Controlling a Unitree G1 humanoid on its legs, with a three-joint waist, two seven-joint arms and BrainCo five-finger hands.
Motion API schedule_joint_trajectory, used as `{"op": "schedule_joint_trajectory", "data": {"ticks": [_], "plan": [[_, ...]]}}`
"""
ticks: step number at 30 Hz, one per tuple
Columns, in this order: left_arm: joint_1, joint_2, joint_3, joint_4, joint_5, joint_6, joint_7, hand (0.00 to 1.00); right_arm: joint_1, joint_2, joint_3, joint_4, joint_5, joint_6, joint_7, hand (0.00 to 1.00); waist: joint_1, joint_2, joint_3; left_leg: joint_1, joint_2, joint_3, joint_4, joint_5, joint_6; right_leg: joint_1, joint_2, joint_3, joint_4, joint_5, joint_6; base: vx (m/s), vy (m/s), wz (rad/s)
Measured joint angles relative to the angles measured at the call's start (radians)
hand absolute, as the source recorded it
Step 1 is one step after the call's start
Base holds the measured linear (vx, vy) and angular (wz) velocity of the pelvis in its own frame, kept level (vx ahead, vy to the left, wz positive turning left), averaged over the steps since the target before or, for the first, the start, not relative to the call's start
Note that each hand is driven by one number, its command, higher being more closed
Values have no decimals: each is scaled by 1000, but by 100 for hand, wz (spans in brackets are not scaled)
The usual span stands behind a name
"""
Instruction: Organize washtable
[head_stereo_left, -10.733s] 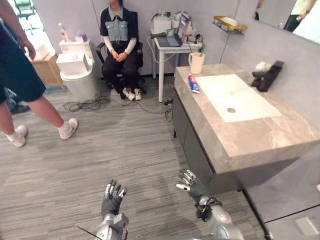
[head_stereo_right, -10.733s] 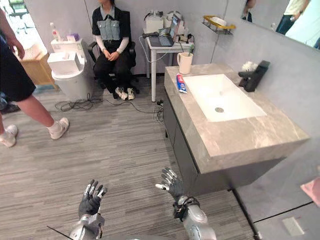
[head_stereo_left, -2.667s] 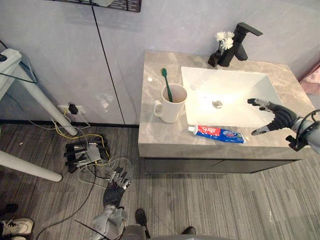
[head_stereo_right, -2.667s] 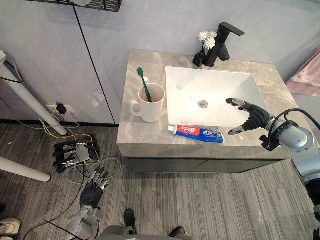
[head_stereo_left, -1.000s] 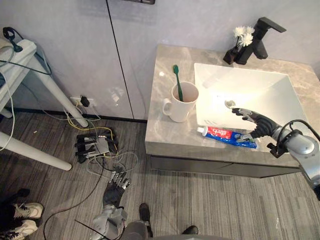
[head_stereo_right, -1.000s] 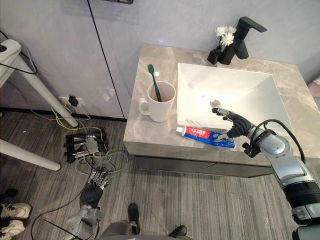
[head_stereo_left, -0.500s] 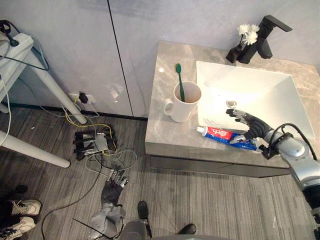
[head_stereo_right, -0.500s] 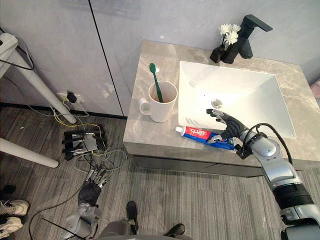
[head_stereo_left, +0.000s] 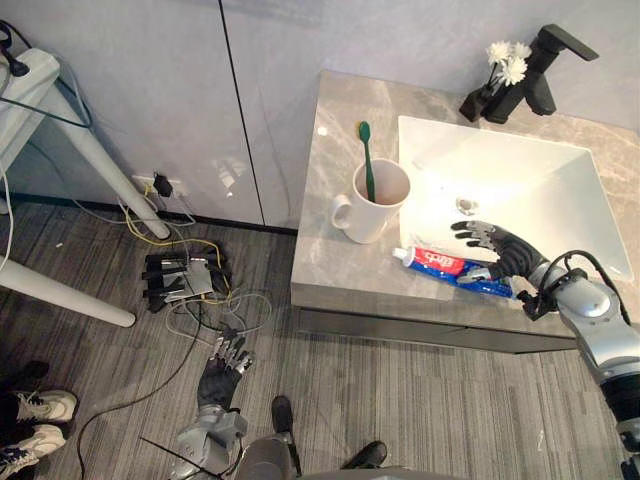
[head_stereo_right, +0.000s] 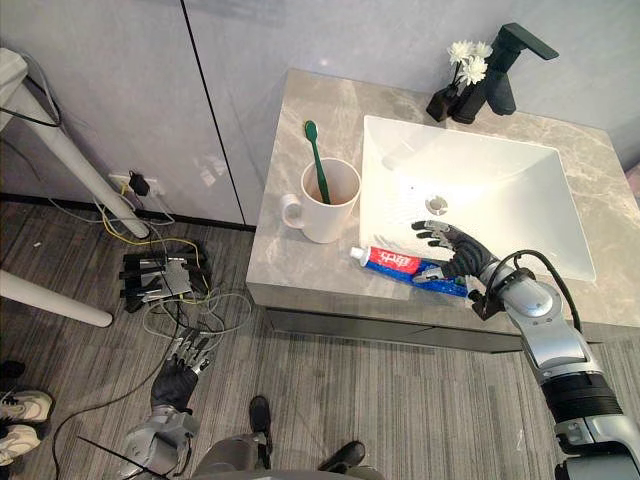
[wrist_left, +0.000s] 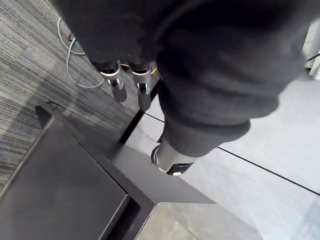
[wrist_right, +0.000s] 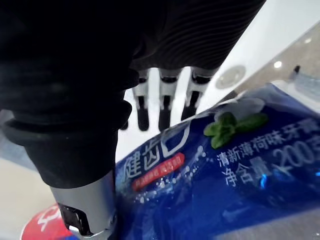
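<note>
Grey marble countertop (head_stereo_left: 325, 255) carries a white mug (head_stereo_left: 372, 205) with a green toothbrush (head_stereo_left: 366, 160) standing in it. Near the mug, along the front rim of the sink (head_stereo_left: 540, 185), lies the red-and-blue toothpaste tube (head_stereo_left: 452, 267). In the left eye view the right hand (head_stereo_left: 503, 252) has come in from the sink's right side over the last few seconds. It now sits over the tube's blue tail end, fingers spread wide. The right eye view shows the same, with no curl round the tube yet. In the left wrist view the left hand (wrist_left: 142, 90) is held well above the floor, fingers straight and idle. The right wrist view shows the straight fingers (wrist_right: 165, 107) reaching past the tube and the thumb (wrist_right: 87, 210) close beside it. The reach looks finished; a grasp is probably next, perhaps to carry the tube to the mug.
</note>
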Motion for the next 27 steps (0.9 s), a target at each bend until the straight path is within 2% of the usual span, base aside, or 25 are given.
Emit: {"op": "schedule_joint_trajectory", "data": {"ticks": [16,27], "plan": [[-14,9,28,-13,0,0,0,0,-12,-10,-4,-26,-9,-6,6,100,3,-18,21,8,1,-11,4,-1,1,17,0,-16,4,0,0,36,-30,3],[-15,18,30,-13,0,0,0,0,-27,-152,24,-16,-10,-6,25,100,1,-21,43,25,0,-8,12,-6,6,38,-2,-19,4,0,0,3,-25,0]]}}
